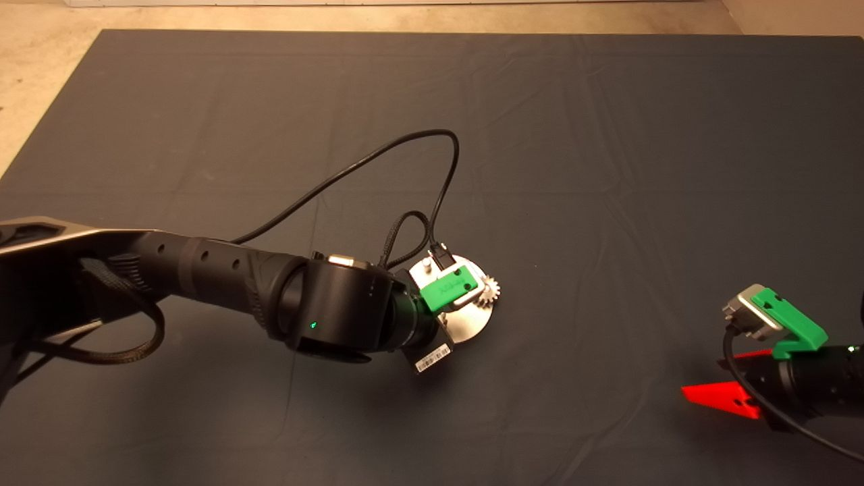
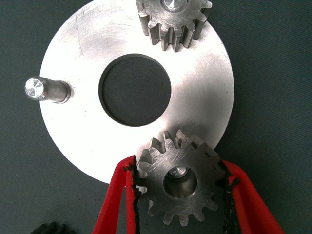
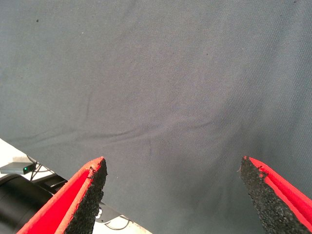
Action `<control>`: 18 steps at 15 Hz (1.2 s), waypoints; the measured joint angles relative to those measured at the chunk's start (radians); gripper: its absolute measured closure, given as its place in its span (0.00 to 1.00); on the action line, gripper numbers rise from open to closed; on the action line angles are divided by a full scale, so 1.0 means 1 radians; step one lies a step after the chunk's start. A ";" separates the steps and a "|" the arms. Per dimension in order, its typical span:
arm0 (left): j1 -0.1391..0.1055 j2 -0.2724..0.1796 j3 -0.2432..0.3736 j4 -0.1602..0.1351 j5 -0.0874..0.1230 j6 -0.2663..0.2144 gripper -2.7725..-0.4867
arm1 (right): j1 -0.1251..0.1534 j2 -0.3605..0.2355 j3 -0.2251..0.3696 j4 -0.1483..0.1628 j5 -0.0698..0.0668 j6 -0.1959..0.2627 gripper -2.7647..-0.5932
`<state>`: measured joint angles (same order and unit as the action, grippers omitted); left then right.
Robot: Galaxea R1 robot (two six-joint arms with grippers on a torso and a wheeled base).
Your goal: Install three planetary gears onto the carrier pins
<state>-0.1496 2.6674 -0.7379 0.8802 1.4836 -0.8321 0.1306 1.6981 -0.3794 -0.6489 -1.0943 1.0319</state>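
The left tool (image 2: 180, 195) is clamped on a planetary gear (image 2: 181, 181), whose bore sits over a carrier pin (image 2: 179, 171) at the rim of the carrier disc (image 2: 195, 105) near the table's (image 1: 607, 135) middle. A second gear (image 2: 173, 19) sits on another pin; the third pin (image 2: 46, 90) stands bare. The right tool (image 3: 173, 195) waits, fingers apart, by the table's near right corner.
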 joint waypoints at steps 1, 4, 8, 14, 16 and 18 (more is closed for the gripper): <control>0.000 0.000 0.000 0.000 -0.004 0.000 0.88 | 0.000 0.000 0.000 0.000 0.000 0.000 0.34; 0.000 -0.003 0.000 0.000 -0.013 0.000 0.80 | 0.000 0.000 0.000 0.000 0.000 0.000 0.34; 0.000 -0.003 0.000 0.003 -0.026 0.000 0.70 | 0.000 0.000 0.000 0.000 0.000 -0.002 0.34; 0.000 -0.020 0.029 0.002 -0.025 -0.002 0.65 | 0.000 0.000 0.000 0.000 0.000 -0.002 0.34; -0.006 -0.039 0.058 -0.014 -0.015 -0.002 0.63 | 0.000 0.000 0.000 0.000 0.000 -0.002 0.34; -0.033 -0.081 0.105 -0.038 0.004 -0.002 0.63 | 0.000 -0.001 0.000 0.000 0.000 -0.002 0.34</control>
<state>-0.1830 2.5865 -0.6333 0.8418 1.4874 -0.8343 0.1306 1.6968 -0.3795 -0.6489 -1.0943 1.0298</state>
